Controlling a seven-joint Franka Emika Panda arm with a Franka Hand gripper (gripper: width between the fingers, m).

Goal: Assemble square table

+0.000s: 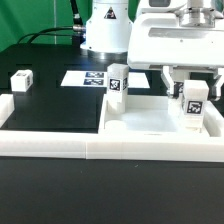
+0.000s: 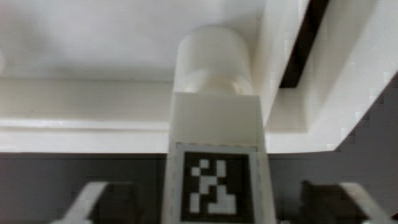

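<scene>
The white square table slab [image 1: 150, 118] lies on the black table at the exterior view's right. One tagged white leg [image 1: 117, 82] stands upright at its far left corner. A second tagged leg [image 1: 192, 103] stands at the slab's right side, directly under my gripper [image 1: 190, 85]. In the wrist view this leg [image 2: 217, 130] runs down onto the slab [image 2: 89, 60], between my fingertips [image 2: 84, 205]. My gripper [image 2: 214, 208] is open, with a dark gap on each side of the leg. A loose leg block [image 1: 20, 82] lies at the far left.
The marker board [image 1: 85, 77] lies flat behind the slab, near the arm's base [image 1: 105, 30]. The long low white border wall [image 1: 100, 146] runs along the front and turns up the left side [image 1: 8, 108]. A green object shows at the top.
</scene>
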